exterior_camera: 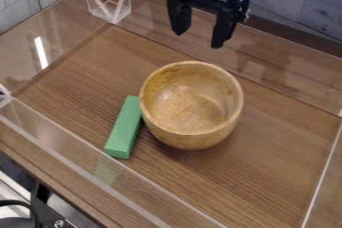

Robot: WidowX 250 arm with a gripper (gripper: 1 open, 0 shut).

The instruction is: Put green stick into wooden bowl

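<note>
The wooden bowl (193, 104) stands upright near the middle of the table, round and light tan, with nothing inside. Just left of it the green stick (124, 127) lies flat on the wood, one long side close to the bowl's wall. My gripper (199, 25) hangs above the far side of the table, behind the bowl and well clear of both things. Its two black fingers (175, 16) point down and are spread wide, with nothing between them.
Clear plastic walls (54, 52) fence the wooden table on all sides. A clear bracket (107, 4) sits at the back left corner. A grey wood-grain wall (301, 7) runs behind. Black gear (20, 212) shows at the lower left, below the table edge.
</note>
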